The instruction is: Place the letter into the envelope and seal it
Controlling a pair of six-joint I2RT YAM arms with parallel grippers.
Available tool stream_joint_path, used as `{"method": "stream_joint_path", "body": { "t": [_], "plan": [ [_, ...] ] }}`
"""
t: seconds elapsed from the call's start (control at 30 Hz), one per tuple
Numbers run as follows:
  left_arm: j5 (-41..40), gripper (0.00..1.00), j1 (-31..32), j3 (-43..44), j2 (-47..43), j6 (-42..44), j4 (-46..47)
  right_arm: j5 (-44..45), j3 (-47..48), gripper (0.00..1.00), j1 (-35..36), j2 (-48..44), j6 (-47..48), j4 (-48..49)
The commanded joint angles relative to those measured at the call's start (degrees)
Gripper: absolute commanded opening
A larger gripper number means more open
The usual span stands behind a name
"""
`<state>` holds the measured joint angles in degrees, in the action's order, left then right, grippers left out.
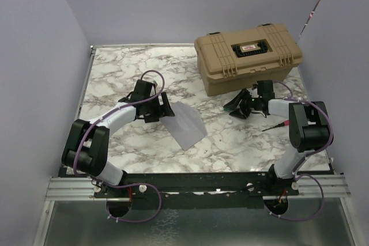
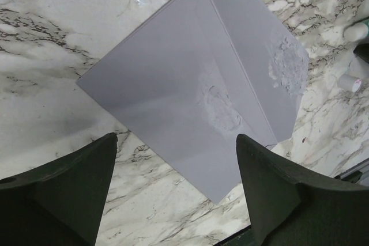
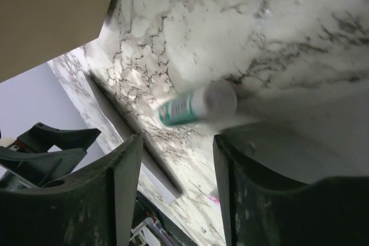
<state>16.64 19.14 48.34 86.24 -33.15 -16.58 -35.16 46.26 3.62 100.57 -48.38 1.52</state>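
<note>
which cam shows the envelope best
Left wrist: the envelope fills the frame, flap fold and scuffed patches clear. Top external shows it whole but small; right wrist catches only a thin edge-on strip.

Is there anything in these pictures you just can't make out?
- Tan paper letter: in no view; the flat blue-grey paper envelope could hold or cover it.
- White glue stick with green label: right wrist view, blurred, print unreadable.
- Label on the tan plastic toolbox: top view, too small to read.
</note>
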Motion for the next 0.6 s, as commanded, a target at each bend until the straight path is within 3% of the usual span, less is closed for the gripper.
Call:
{"method": "stream_joint_path", "body": {
  "t": [0.0,0.1,0.17,0.27,0.57],
  "plan": [
    [4.23,0.81,-0.17,1.58,0.45,0.04,1.21,5.58,0.71,0.57,-0.46,-5.17,2.72,-8.09],
    [7.12,0.63,-0.24,0.78,-0.01,-1.19,4.69,8.86,-0.80,0.55,-0.45,-9.41,3.88,-8.72],
    [7.40,0.47,-0.12,-0.15,-0.39,-2.58,7.10,9.07,-3.42,0.43,-0.45,-12.81,3.79,-5.64],
    [6.52,0.33,-0.07,-1.47,-0.20,-4.48,10.13,5.04,-8.17,0.24,-0.16,-16.07,2.28,2.89],
    [4.49,0.19,1.38,0.40,7.15,-6.14,12.21,2.38,-6.94,0.12,7.24,-10.23,-0.70,10.20]
  ]
}}
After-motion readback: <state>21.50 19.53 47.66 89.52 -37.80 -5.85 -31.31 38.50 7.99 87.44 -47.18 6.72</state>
